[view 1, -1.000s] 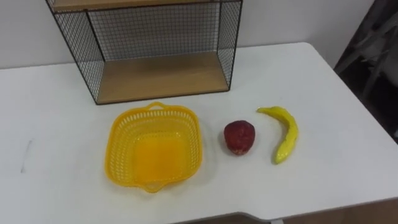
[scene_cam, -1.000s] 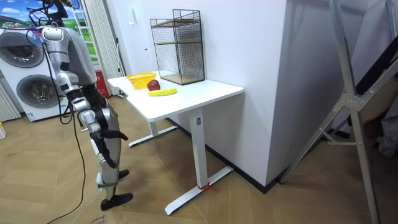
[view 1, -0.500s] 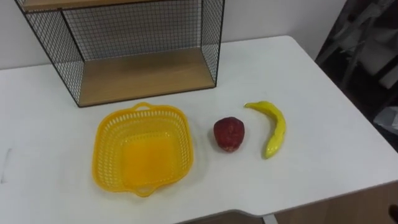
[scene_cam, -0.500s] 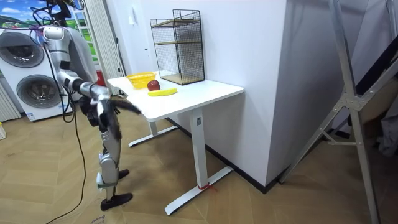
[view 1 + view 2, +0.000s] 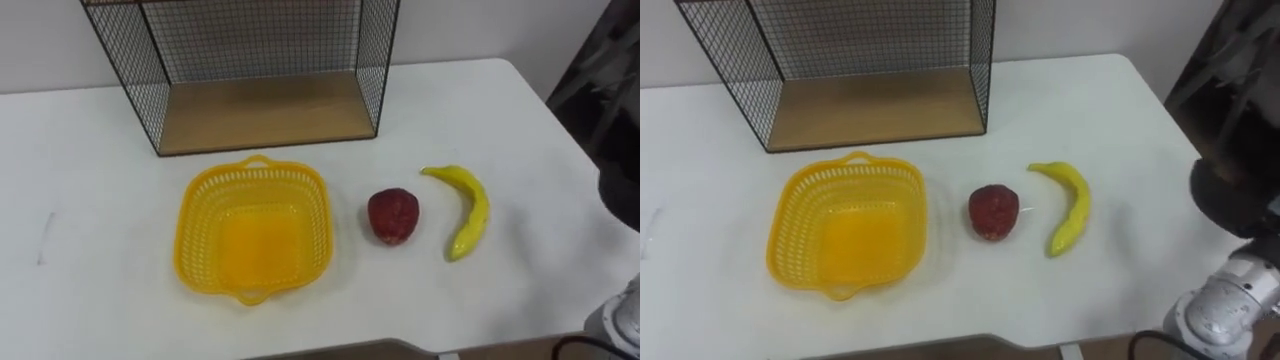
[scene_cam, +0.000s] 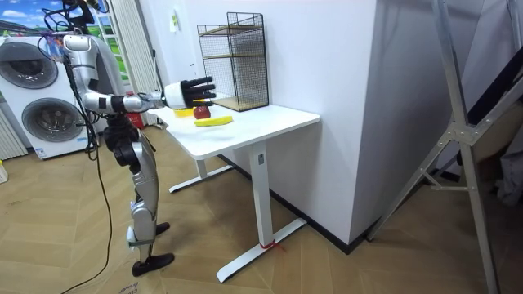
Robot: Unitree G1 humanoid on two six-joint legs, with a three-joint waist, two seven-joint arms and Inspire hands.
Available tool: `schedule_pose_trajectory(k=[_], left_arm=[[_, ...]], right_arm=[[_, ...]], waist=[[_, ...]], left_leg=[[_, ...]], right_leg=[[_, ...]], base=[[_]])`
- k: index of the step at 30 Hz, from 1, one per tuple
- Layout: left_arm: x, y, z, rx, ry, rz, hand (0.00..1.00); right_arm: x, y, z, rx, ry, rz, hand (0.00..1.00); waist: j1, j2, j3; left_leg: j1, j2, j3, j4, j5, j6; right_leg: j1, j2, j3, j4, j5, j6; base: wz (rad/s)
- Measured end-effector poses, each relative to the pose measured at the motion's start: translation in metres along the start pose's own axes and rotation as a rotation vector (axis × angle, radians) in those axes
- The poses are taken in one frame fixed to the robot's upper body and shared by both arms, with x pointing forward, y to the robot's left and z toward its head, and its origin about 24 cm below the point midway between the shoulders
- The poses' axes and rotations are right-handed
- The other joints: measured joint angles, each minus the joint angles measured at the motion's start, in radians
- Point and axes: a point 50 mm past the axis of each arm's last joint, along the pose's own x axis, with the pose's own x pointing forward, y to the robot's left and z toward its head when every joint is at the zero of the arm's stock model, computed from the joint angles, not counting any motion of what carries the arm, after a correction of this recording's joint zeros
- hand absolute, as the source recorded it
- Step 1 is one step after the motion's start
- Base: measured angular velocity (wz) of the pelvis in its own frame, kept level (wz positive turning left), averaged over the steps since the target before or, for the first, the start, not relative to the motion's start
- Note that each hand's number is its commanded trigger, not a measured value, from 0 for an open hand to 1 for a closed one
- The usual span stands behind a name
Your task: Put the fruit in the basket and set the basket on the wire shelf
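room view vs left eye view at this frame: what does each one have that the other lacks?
Room view: the robot standing at the edge of the table, its right hand open and held out over it, the upper tier of the wire shelf, and washing machines behind. Left eye view: the layout from above, with the basket empty, the red fruit to its right, the banana farther right, none touching. Both: table, wire shelf, basket, red fruit, banana.

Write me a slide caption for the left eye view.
Empty yellow basket, red fruit and banana on the white table before the wire shelf.
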Motion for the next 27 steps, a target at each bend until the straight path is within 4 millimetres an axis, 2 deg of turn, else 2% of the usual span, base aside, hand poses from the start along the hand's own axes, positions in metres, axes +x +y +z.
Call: schedule_pose_trajectory(k=[4, 7, 14, 17, 27], left_arm=[[0.0, 0.001, 0.007, 0.0, -0.025, -0.011, 0.0], [0.001, 0.0, 0.01, 0.016, -0.036, -0.017, 0.0], [0.001, -0.001, 0.009, 0.016, -0.035, -0.025, 0.0], [0.001, 0.002, 0.009, 0.021, -0.034, -0.018, 0.0], [0.001, 0.003, 0.009, 0.068, -0.04, -0.024, 0.0]], right_arm=[[-0.009, 0.021, -0.003, -0.001, 0.014, 0.181, 0.0], [-0.016, 0.035, -0.006, -0.006, 0.028, 0.305, 0.0], [-0.027, 0.051, -0.012, -0.015, 0.052, 0.505, 0.0], [-0.034, 0.06, -0.012, -0.012, 0.056, 0.594, 0.0], [-0.045, 0.075, -0.014, -0.013, 0.077, 0.772, 0.0]], waist=[[0.013, -0.002, 0.0082], [0.013, -0.004, 0.0102], [0.018, -0.01, 0.005], [0.019, -0.019, -0.0048], [0.021, -0.026, 0.0006]], left_leg=[[-0.007, 0.0, -0.007, 0.004, 0.0, 0.0], [-0.026, -0.001, -0.021, 0.009, 0.001, 0.0], [-0.02, -0.003, -0.036, 0.001, 0.001, 0.0], [-0.016, -0.003, -0.035, -0.01, 0.003, -0.003], [0.016, -0.004, -0.033, -0.029, 0.005, -0.005]], right_leg=[[-0.001, -0.001, -0.013, -0.001, 0.0, 0.0], [-0.01, -0.003, -0.028, -0.003, 0.0, 0.0], [-0.001, -0.002, -0.046, -0.006, 0.0, 0.0], [0.006, -0.001, -0.046, -0.018, 0.0, 0.0], [0.033, 0.001, -0.046, -0.036, 0.004, 0.0]], base=[[0.06], [0.14], [0.06], [0.0], [0.0]])
